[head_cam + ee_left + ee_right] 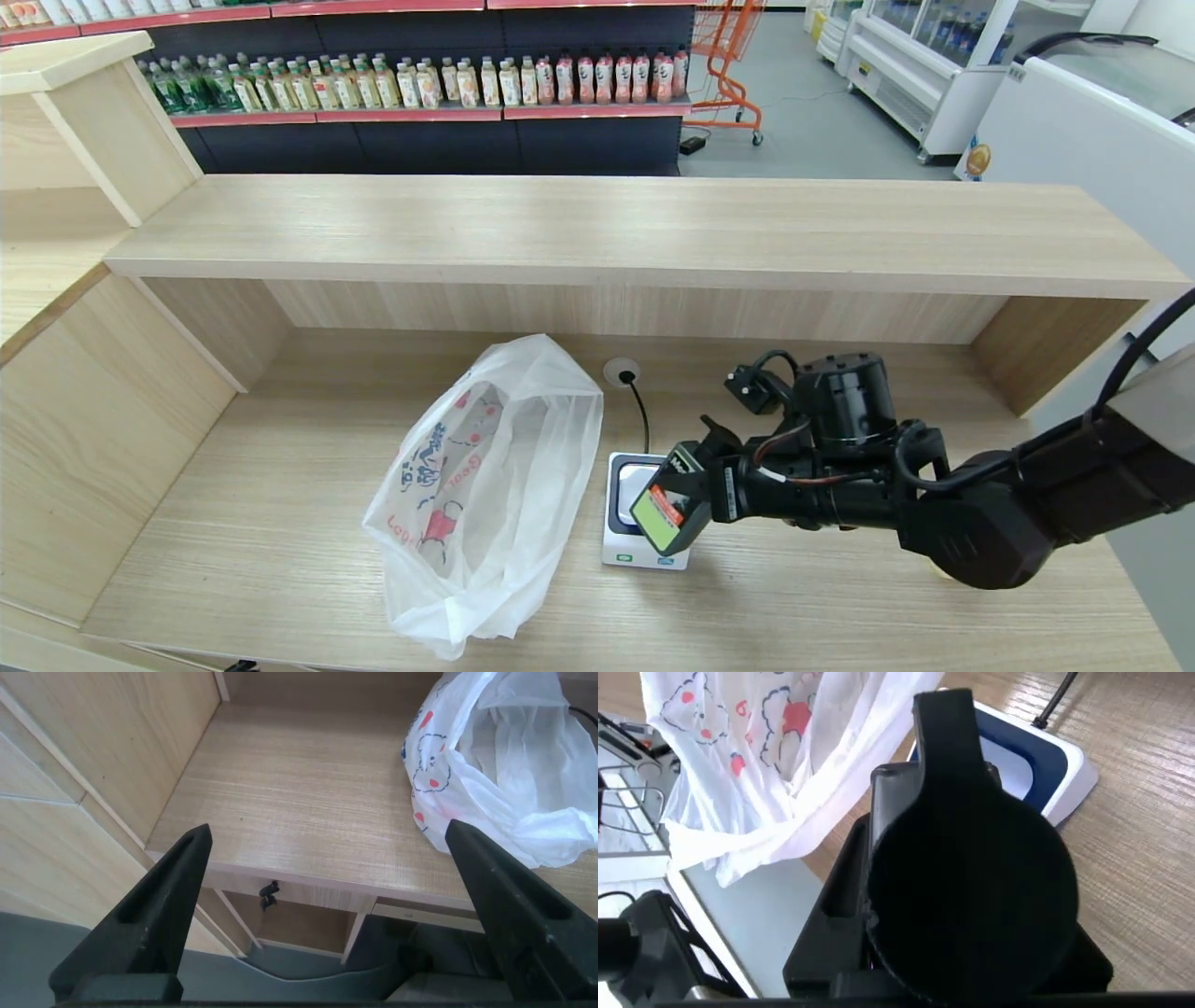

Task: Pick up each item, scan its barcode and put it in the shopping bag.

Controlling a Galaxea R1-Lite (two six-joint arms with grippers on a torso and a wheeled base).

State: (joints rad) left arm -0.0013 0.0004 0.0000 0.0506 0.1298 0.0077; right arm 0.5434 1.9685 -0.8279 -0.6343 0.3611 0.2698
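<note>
My right hand (674,495) is clenched on a small green, red and black pack (663,518), held tilted just above the white scanner (644,558) on the table (261,541). A white plastic bag (485,485) with red cartoon prints lies open just beside the scanner, on its left. My left hand (327,831) hangs empty, fingers spread wide, by the table's near edge, close to the bag.

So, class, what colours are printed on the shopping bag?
Red and blue, on the white shopping bag; the head view shows it best.
</note>
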